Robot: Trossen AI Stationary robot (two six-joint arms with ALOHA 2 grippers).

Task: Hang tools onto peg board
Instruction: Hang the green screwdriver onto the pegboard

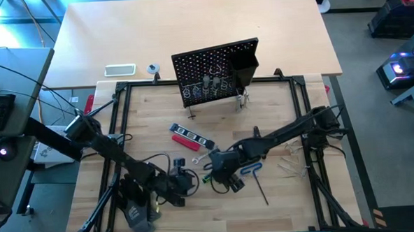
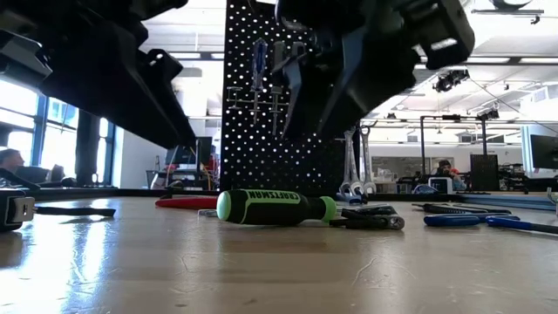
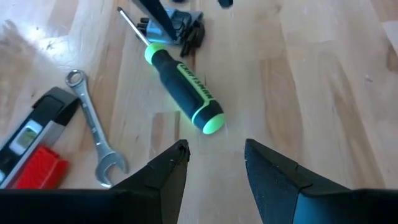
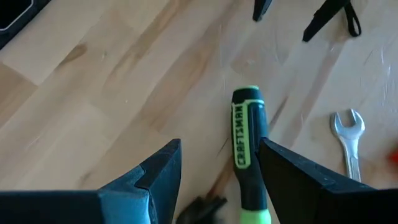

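A pale wooden table (image 1: 277, 120) holds a black upright perforated peg board (image 1: 215, 70) near its far edge, with silver wrenches (image 2: 353, 170) hanging on it. In front of the board, a green-and-black-handled screwdriver (image 3: 185, 88) lies flat on the wood, near the table's middle. Just beside it lie a loose silver open-end wrench (image 3: 94, 129) and a red-and-black flat tool (image 1: 192, 137). A blue-handled hex key (image 1: 250, 170) rests to the right.

The right gripper (image 4: 217, 165) hovers just above the screwdriver, its two dark fingers spread apart and holding nothing; both fingers are clear of the handle. The left gripper (image 3: 214, 158) waits near the handle's rounded green end, its fingers also apart and empty.
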